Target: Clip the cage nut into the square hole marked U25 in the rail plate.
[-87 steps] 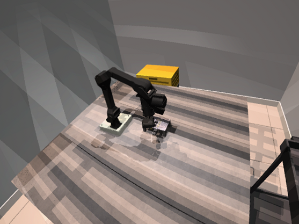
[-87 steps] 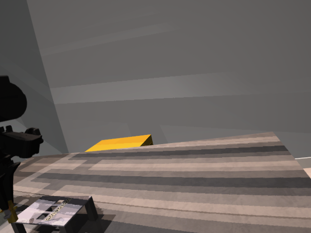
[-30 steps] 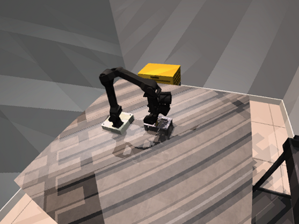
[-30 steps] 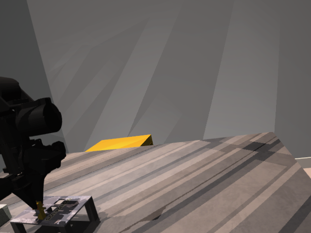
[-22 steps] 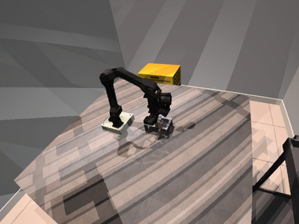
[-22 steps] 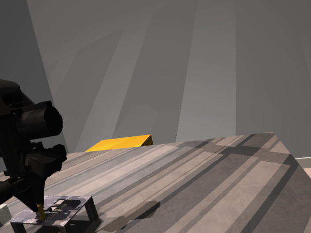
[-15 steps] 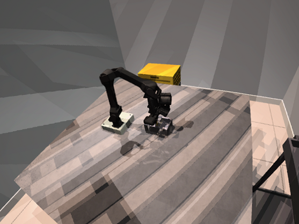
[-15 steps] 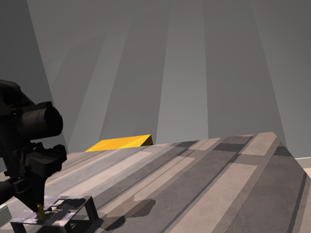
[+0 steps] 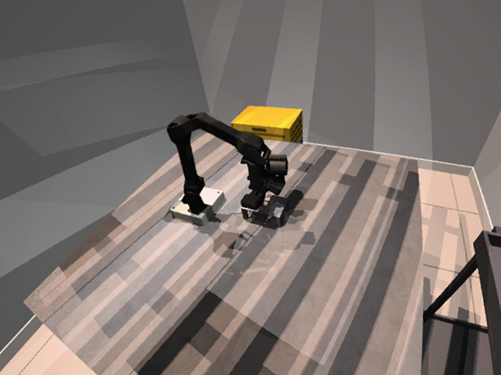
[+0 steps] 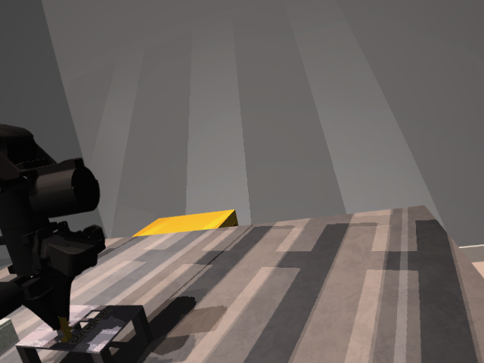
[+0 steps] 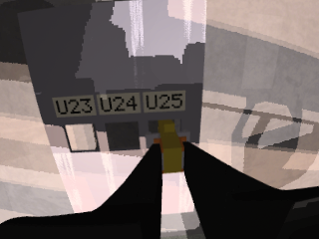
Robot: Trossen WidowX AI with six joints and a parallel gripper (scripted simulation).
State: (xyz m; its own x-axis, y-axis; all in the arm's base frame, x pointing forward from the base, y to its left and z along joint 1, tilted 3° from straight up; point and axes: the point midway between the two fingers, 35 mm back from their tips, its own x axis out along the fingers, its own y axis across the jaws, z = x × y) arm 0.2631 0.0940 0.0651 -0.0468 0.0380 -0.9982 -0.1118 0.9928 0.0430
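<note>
Nut [image 10: 65,330] [image 11: 171,151] apparently near plate edge [image 10: 58,348] [image 11: 201,100]
</note>
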